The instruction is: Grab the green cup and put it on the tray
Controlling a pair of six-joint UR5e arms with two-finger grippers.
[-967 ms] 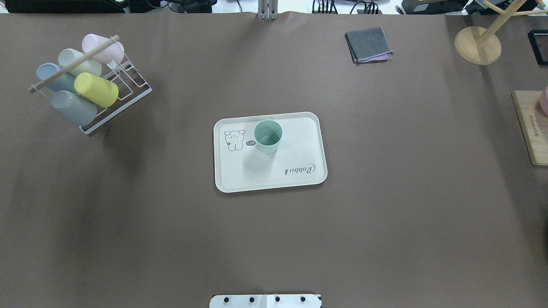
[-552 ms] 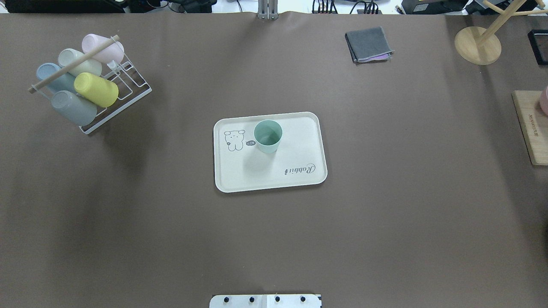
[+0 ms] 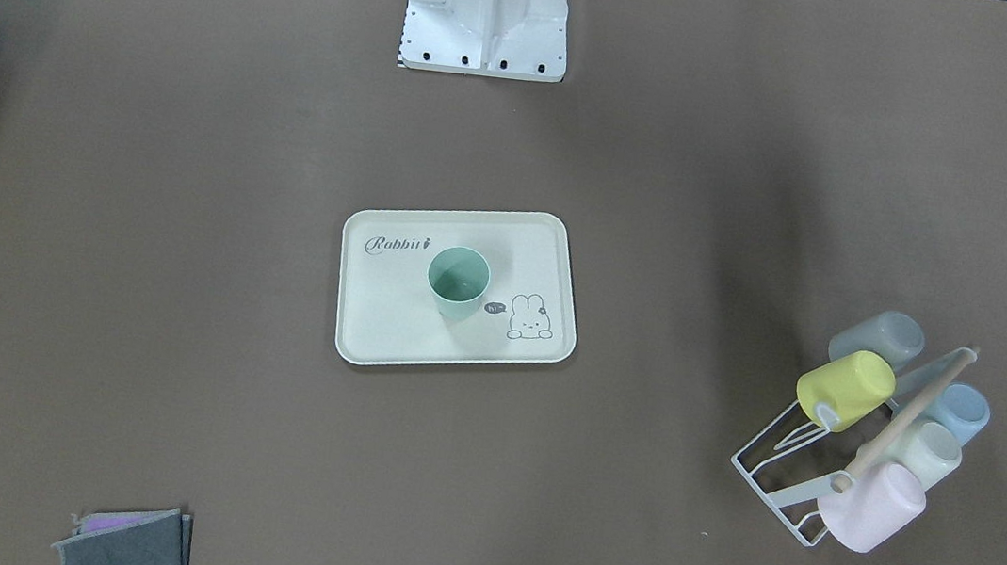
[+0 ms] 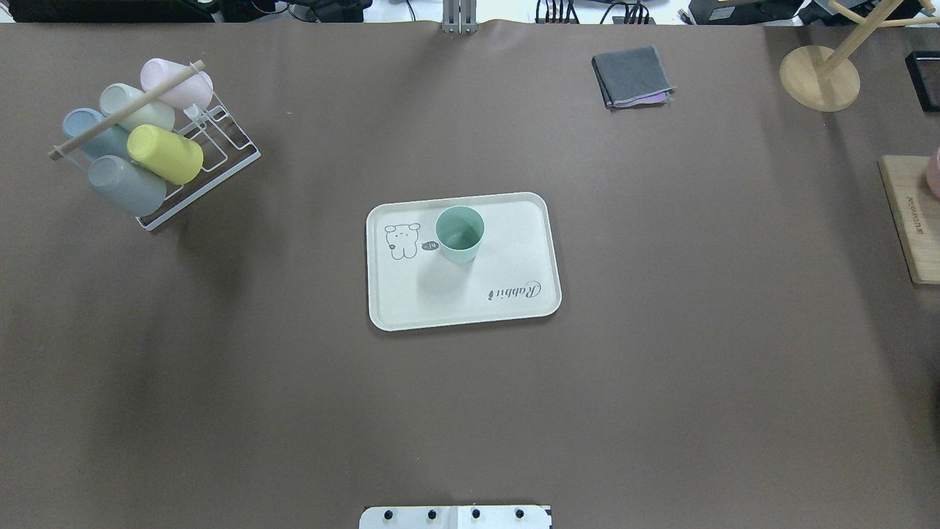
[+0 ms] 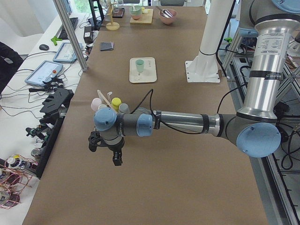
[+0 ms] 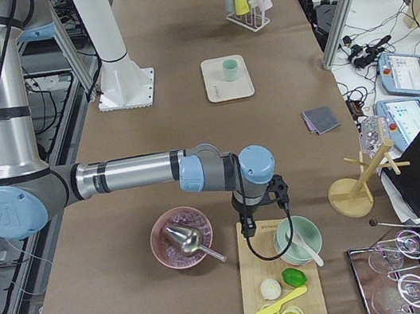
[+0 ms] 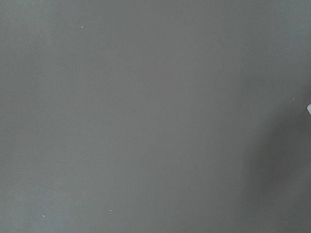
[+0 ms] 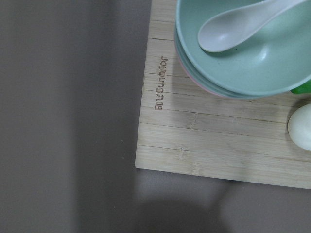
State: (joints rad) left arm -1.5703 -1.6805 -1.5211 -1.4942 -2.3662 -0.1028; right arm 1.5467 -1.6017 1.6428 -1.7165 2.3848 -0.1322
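While the small mint-green plastic cup (image 4: 460, 234) stands upright, mouth up, on the flat cream rectangular tray (image 4: 514, 253), both arms are well apart from it at opposite ends of the brown surface (image 4: 661, 353). The cup sits just beside the tray's little bunny drawing, with the "Rabbit" script on its other side, and the tray lies flat near the middle of the surface. In the exterior left view the left hand (image 5: 105, 149) points downward over a bare stretch of the surface, on the near side of the white wire rack (image 4: 220, 158). That rack holds a yellow plastic cup (image 4: 165, 153) and several pale cups lying on their sides. The left wrist view shows nothing but brown covering, and this hand's fingers are wide apart. In the exterior right view the right hand (image 6: 255, 210) hangs over the edge of a bamboo cutting board (image 8: 209, 141), between a pink bowl (image 6: 169, 252) holding a metal scoop and a mint-green bowl (image 8: 252, 63). The right wrist view looks down on the board's corner and on that green bowl, which is stacked on a pink one and holds a white spoon (image 8: 233, 29). The right hand's fingers are wide apart too. A folded grey cloth (image 4: 633, 75) lies near the far edge.
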